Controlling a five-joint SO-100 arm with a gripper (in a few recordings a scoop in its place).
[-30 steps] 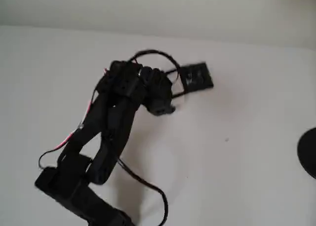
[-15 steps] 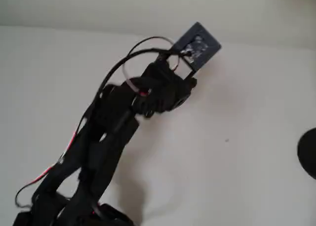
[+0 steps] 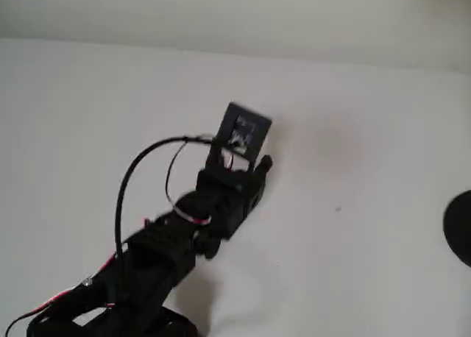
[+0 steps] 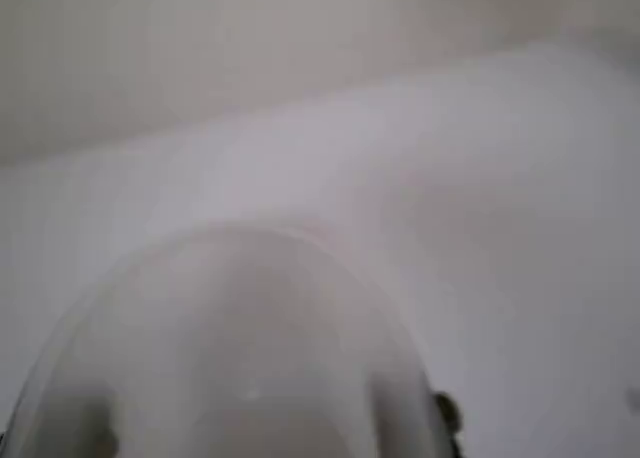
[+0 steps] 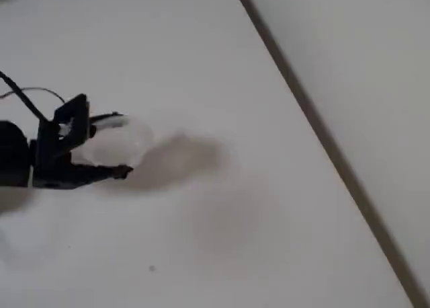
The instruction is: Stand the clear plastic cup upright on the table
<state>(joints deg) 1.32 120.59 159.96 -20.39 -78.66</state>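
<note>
The black two-finger gripper point(image 5: 111, 146) is clamping the small clear plastic cup point(image 5: 117, 145) above the white matte counter point(image 5: 222, 241), needing level lowering before release

cup point(image 5: 119, 145) between the fingers point(image 5: 122, 171), above the table point(image 5: 222, 254).

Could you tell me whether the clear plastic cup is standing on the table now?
No: the clear plastic cup sits between the gripper fingers; its tilt is unclear.
</note>
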